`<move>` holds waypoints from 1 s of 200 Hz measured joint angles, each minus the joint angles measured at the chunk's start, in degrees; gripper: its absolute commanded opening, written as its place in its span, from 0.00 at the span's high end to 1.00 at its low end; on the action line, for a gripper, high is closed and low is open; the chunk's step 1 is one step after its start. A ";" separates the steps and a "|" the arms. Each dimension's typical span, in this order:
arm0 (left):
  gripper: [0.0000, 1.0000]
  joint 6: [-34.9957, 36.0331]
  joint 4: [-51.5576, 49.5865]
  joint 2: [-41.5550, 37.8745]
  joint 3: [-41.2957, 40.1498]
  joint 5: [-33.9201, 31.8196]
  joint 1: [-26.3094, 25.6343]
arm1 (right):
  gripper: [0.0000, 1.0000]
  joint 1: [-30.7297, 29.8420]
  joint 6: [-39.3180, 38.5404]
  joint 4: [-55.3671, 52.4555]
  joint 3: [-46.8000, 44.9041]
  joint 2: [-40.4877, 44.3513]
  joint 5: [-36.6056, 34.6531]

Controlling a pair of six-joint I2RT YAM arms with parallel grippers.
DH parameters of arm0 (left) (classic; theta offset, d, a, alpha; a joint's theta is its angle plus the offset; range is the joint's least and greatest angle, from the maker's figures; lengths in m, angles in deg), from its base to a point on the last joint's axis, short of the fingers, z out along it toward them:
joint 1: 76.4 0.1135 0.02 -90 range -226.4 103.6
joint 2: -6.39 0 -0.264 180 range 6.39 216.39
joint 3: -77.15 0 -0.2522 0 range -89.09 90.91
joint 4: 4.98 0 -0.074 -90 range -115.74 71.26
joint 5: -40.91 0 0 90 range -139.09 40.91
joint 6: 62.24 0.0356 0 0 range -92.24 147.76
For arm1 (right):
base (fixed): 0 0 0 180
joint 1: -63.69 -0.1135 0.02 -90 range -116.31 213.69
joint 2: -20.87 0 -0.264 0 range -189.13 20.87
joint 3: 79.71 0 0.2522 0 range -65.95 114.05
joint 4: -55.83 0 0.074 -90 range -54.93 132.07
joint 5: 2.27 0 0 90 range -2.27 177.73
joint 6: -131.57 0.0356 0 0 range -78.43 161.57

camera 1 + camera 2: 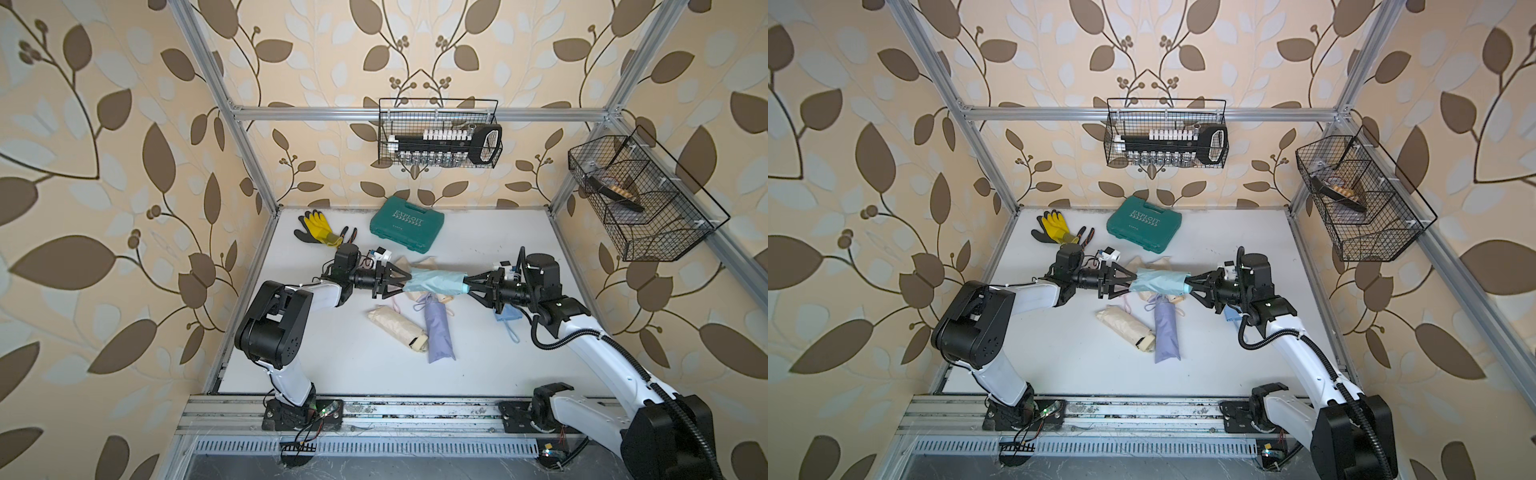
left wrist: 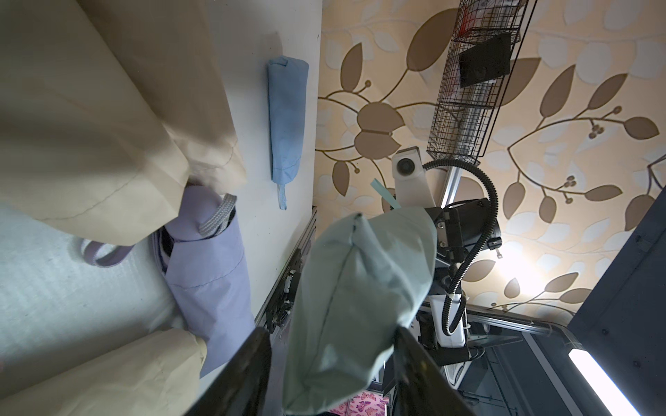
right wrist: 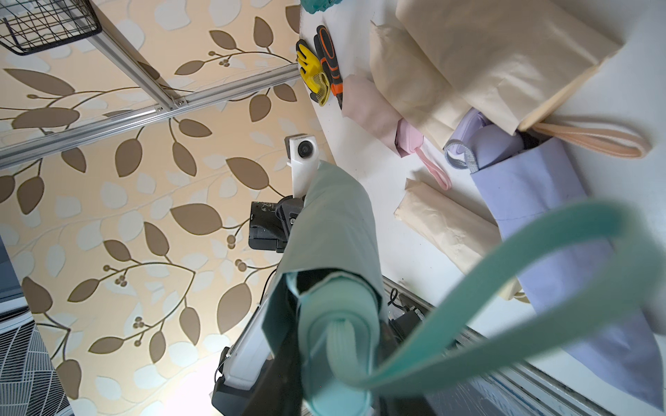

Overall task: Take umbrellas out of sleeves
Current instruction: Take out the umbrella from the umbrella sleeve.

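A mint sleeve hangs level above the table between my two grippers. Inside it is a mint umbrella, whose handle sticks out of the sleeve's mouth. My right gripper is shut on that handle, and the wrist loop swings free. My left gripper is open around the sleeve's closed end; one finger touches the fabric and a gap shows at the other. Below lie a lilac umbrella in its sleeve and a cream umbrella.
Limp cream sleeves and a pink umbrella lie under the held sleeve, and a blue umbrella in its sleeve lies under my right arm. A green case and yellow-black gloves sit at the back. Wire baskets hang on the frame.
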 measured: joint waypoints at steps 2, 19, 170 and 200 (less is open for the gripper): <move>0.49 0.07 -0.02 0.00 0.04 0.02 0.00 | 1.00 0.00 0.00 0.02 0.00 0.00 0.00; 0.53 -0.39 0.52 0.11 0.22 0.09 0.00 | 1.00 0.00 0.04 0.04 0.02 0.00 0.00; 0.70 -15.30 19.50 2.62 -2.40 1.42 0.00 | 1.00 0.11 0.42 1.55 0.00 -0.11 -0.09; 0.86 -16.48 20.92 3.02 -2.40 1.60 0.00 | 1.00 0.11 0.42 1.36 0.02 -0.11 -0.09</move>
